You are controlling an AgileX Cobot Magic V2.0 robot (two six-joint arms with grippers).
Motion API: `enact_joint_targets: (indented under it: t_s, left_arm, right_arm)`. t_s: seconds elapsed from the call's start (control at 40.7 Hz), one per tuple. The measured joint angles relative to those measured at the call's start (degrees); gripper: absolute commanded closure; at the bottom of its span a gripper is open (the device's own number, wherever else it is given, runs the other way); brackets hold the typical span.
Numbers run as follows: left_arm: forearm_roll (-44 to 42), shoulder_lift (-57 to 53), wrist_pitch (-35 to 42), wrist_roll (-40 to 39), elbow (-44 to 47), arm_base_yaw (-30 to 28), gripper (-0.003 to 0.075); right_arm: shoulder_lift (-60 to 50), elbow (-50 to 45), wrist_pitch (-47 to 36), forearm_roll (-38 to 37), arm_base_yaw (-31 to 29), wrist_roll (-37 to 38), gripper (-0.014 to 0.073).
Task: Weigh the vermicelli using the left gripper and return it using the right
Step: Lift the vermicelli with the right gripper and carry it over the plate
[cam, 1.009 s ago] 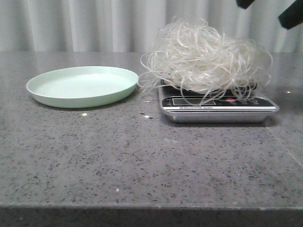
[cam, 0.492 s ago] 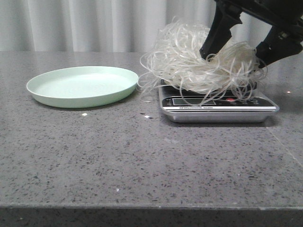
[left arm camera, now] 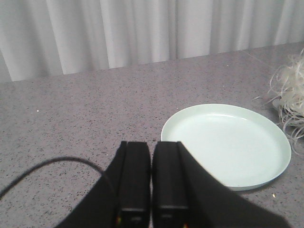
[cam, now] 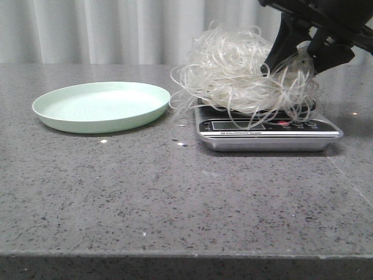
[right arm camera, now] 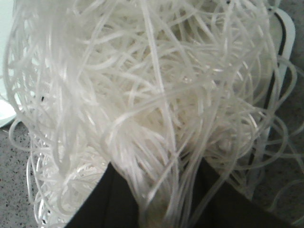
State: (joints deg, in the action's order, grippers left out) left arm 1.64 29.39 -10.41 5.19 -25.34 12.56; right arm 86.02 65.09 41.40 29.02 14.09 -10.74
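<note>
Resting on the scale (cam: pixel 268 131), the vermicelli (cam: pixel 245 73) is pinched by the right pincer (cam: pixel 294 64); the left pincer (left arm camera: pixel 152 190) is held narrow over the counter (cam: pixel 175 192). Return to the plate (cam: pixel 102 106) is judged pending.

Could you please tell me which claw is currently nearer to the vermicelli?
The right claw is nearer: its fingers are closed into the vermicelli on the scale. The left claw sits shut beside the green plate, away from the noodles.
</note>
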Motion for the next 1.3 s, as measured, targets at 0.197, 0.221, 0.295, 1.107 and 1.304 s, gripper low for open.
enact_joint_targets:
  t_s: [0.197,0.221,0.295,1.107,1.304]
  left_arm:
    - [0.0,0.0,0.0,0.0,0.0,0.0,0.0583]
    - [0.0,0.0,0.0,0.0,0.0,0.0,0.0583]
    - [0.0,0.0,0.0,0.0,0.0,0.0,0.0583]
    - [0.0,0.0,1.7,0.0,0.0,0.0,0.0583]
    - [0.0,0.0,1.7,0.0,0.0,0.0,0.0583]
  right_arm:
    - [0.21,3.18,2.69,0.0,0.0,0.0,0.0443]
    - [0.3,3.7,3.19,0.0,0.0,0.0,0.0443]
    - [0.3,5.63,4.36,0.0,0.0,0.0,0.0443]
    - [0.66,39.32,10.88,4.46,0.0,-0.12,0.0443]
    - [2.51,43.41,10.77,8.53,2.82,-0.75,0.0443]
